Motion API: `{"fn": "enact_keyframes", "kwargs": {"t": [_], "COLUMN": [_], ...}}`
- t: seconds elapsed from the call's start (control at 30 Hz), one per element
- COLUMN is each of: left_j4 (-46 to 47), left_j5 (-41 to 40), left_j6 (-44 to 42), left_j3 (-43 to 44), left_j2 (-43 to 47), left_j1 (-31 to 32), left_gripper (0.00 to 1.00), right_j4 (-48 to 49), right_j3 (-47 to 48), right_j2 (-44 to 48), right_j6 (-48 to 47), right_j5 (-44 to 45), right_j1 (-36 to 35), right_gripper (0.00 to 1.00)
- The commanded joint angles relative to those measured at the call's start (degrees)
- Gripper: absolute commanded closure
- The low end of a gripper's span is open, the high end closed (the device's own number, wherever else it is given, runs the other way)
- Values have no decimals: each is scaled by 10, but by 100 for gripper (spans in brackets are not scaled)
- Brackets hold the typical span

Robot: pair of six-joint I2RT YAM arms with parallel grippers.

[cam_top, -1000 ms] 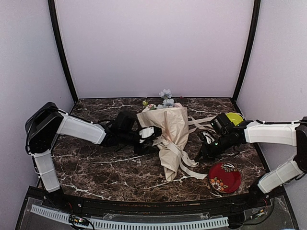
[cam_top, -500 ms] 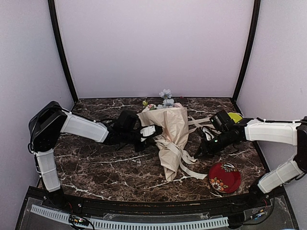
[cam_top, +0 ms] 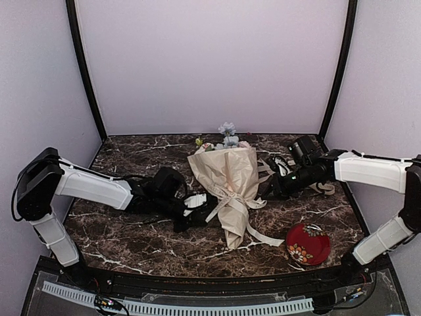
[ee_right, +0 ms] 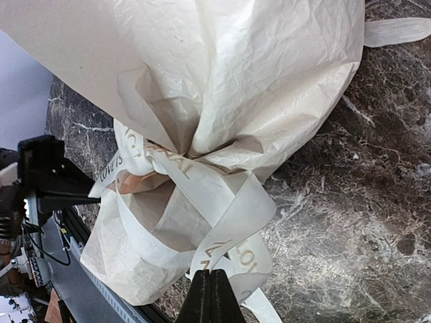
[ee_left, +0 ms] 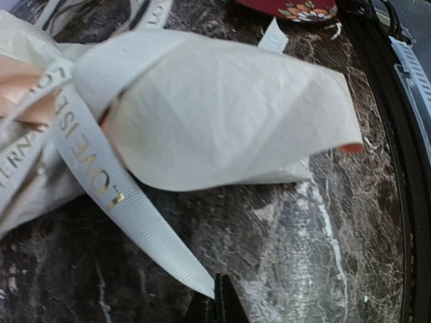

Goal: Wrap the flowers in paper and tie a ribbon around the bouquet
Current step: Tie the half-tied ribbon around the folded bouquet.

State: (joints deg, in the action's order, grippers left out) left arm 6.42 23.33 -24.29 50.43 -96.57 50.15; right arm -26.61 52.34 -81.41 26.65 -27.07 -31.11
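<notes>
On the dark marble table (cam_top: 125, 234), the left gripper (cam_top: 207, 207) lay just left of the bouquet (cam_top: 230, 174), with its fingers pressed together on the tail end of the ribbon (ee_left: 87, 151), low beside the paper (ee_left: 222, 114) cone. The bouquet lay with the flowers (cam_top: 227, 137) at its far end, the ribbon crossed around its narrow waist and a loose tail trailing out at its near right. Just right of the bouquet the right gripper (cam_top: 270, 193) was also closed, pinching a ribbon strand, and a red patterned dish (cam_top: 308, 243) sat to the near right of the bouquet, apart from it.
</notes>
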Motion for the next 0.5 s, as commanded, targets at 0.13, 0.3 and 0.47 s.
{"fn": "enact_keyframes", "kwargs": {"t": [0.13, 0.3, 0.47], "left_j4": [-91, -102, -146], "left_j5": [15, 31, 11], "left_j6": [8, -1, -39], "left_j3": [-18, -6, 1], "left_j2": [-19, -31, -11], "left_j1": [26, 29, 28], "left_gripper": [100, 100, 50], "right_j4": [17, 20, 9], "right_j3": [11, 4, 12], "right_j2": [0, 2, -1], "right_j6": [-8, -6, -15], "right_j5": [-10, -13, -11], "right_j1": [1, 1, 1], "right_gripper": [100, 100, 100]}}
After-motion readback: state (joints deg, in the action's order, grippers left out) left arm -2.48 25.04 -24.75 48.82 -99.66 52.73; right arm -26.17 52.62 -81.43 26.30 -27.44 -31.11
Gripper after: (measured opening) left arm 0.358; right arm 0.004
